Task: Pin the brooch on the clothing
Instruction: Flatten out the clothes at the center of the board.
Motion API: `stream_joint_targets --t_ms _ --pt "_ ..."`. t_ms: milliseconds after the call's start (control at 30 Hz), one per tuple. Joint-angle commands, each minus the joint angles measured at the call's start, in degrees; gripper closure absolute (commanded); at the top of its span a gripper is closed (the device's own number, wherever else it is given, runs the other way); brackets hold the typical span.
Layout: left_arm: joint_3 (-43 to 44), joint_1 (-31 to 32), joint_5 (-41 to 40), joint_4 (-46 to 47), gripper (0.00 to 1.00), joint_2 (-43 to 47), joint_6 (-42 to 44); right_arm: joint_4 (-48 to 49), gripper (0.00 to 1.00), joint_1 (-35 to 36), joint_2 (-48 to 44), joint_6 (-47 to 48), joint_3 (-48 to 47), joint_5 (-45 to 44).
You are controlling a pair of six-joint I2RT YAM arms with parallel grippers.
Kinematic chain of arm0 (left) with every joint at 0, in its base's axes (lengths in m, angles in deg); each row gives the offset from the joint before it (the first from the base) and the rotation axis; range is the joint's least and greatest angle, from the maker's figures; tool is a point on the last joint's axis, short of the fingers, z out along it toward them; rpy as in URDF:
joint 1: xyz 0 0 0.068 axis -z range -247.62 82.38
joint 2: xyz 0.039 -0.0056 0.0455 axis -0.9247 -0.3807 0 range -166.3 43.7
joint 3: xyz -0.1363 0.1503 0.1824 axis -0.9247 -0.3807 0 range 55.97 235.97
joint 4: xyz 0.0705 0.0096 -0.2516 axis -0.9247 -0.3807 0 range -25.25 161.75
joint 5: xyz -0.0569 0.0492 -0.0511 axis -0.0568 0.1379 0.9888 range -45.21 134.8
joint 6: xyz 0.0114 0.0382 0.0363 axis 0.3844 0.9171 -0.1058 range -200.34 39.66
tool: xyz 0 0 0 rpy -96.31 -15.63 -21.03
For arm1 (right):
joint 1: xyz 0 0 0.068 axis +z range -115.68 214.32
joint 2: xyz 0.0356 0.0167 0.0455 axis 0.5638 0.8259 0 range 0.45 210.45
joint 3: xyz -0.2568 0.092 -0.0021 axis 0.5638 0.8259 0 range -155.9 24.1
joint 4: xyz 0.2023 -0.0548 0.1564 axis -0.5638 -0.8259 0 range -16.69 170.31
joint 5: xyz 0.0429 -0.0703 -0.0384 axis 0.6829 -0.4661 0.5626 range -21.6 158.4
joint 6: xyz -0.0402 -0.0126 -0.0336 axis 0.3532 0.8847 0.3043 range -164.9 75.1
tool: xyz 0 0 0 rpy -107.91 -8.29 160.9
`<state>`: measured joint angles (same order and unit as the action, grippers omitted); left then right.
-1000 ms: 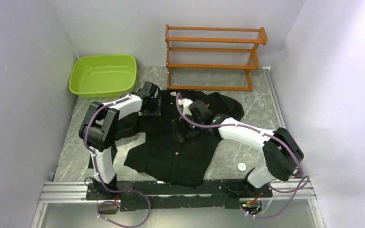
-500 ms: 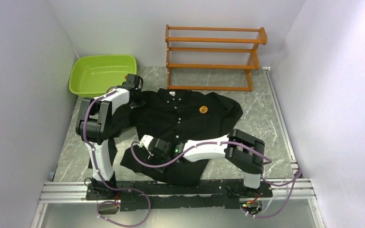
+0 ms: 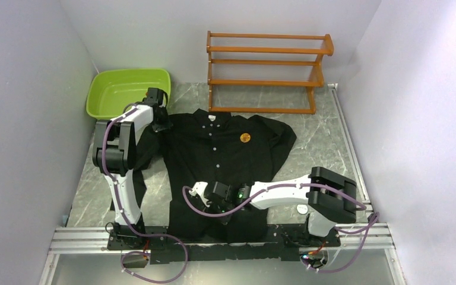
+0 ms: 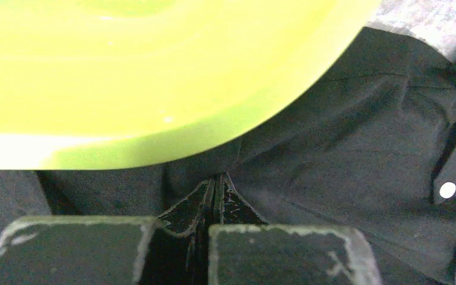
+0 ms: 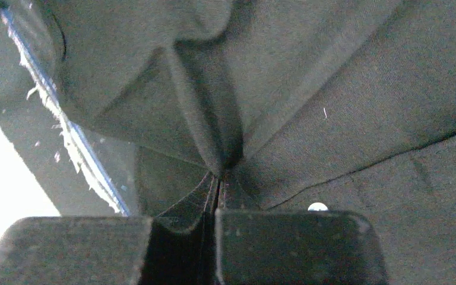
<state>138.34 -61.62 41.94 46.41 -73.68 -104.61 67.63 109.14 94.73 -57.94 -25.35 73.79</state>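
Observation:
The clothing (image 3: 225,166), a black button-up shirt, lies spread flat on the table with its collar at the back. The brooch (image 3: 245,138), a small orange disc, sits on its chest right of the button row. At the shirt's back-left shoulder my left gripper (image 3: 160,122) is shut, pinching black fabric (image 4: 309,148) at its fingertips (image 4: 228,199) beside the green basin. Near the shirt's lower hem, my right gripper (image 3: 208,203) is shut on a gathered fold of fabric (image 5: 214,130). The brooch does not show in either wrist view.
A green basin (image 3: 129,92) stands at the back left and fills the top of the left wrist view (image 4: 154,71). A wooden rack (image 3: 267,71) stands at the back. A small white disc (image 3: 301,208) lies near the right arm's base.
The right gripper moved from the shirt's middle to its lower hem and shut. The left gripper shifted back-left toward the basin. The shirt now lies straighter and flatter.

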Motion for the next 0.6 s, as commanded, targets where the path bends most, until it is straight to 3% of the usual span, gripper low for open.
stream_joint_targets --t_ms 0,33,100,133,167,267,333,367,400,567 --pt "-1.34 -1.85 -5.04 -7.06 0.97 -3.4 3.86 -7.77 1.0 1.13 -2.59 -4.28 3.1 9.67" --pt "-1.11 -1.82 -5.02 -7.23 0.97 -3.14 4.19 -7.54 0.97 1.15 -3.63 -4.61 2.83 10.42" --pt "-0.84 -1.77 -3.98 -7.09 0.97 -2.04 5.14 -7.17 0.8 1.19 -5.82 -4.65 1.36 11.11" --pt "-1.03 -1.55 -3.62 -6.79 0.95 -1.07 5.27 -6.91 0.74 1.2 -7.05 -4.66 0.43 10.8" --pt "-1.18 -1.33 -3.35 -6.6 0.89 0.04 5.29 -6.66 0.62 1.03 -8.59 -4.94 -0.42 9.76" --pt "-1.69 0.47 -2.12 -6.09 0.5 4.46 5.61 -5.95 0.17 -0.73 -13.02 -5.48 -3.2 4.83" --pt "-2.71 2.71 -2.32 -5.19 0.29 8.59 6.34 -4.94 0.01 -3.67 -15.94 -6.25 -4.11 3.6" --pt "-3.35 4.01 -2.51 -4.57 0.1 10.93 6.67 -3.93 0.0 -5.83 -17.46 -6.54 -4.0 3.8" --pt "-3.96 5.19 -2.22 -3.83 0.07 13.35 7.02 -2.83 0.0 -8.19 -19.12 -7.08 -3.38 4.4" --pt "-6.88 10.96 0.76 -1.97 0.06 24.12 7.45 -0.47 0.0 -23.56 -29.68 -10.95 3.7 4.24"
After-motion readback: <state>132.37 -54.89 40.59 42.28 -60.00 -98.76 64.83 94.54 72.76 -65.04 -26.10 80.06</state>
